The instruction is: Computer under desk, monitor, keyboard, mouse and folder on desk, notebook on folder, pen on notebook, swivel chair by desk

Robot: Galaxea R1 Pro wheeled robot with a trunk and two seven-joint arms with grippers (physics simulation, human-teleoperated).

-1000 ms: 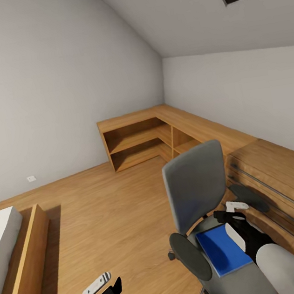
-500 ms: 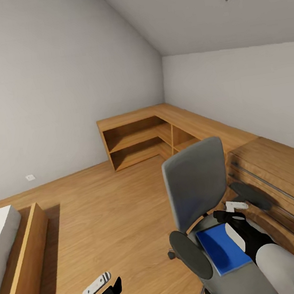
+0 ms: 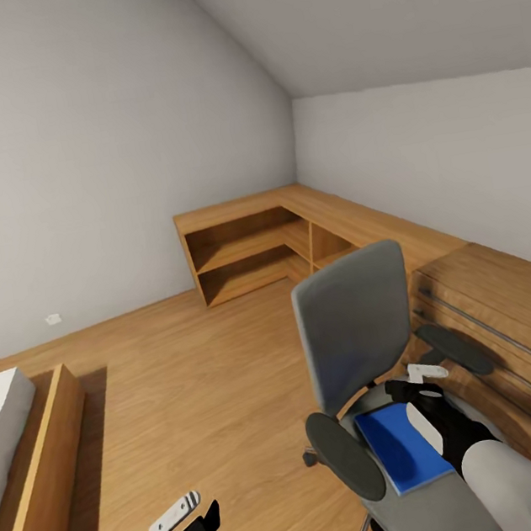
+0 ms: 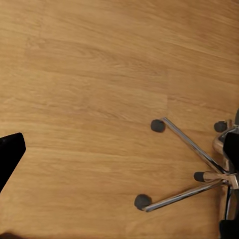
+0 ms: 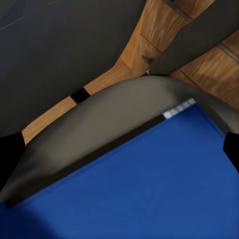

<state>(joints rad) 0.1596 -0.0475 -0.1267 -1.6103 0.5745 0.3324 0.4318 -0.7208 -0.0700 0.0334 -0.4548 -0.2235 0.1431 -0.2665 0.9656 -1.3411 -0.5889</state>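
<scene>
**Blue folder on the chair seat, right tool above it**

The folder [image 3: 403,447] lies flat on the seat of the grey swivel chair [image 3: 356,333], between its two black armrests. In the right wrist view the folder [image 5: 149,189] has a row of small pale marks at one corner, too blurred to read.

The right tool [image 3: 422,388] hovers over the folder's far edge, near the backrest; whether it is released or clenched I cannot tell, nor whether it touches the folder.

The left tool [image 3: 177,517] hangs over the wood floor [image 3: 189,379], apparently grasping nothing; its opening cannot be judged. Beneath it show the chair's metal star base and castors [image 4: 186,172].

Open wooden corner shelves [image 3: 246,251] stand bare by the wall.
</scene>
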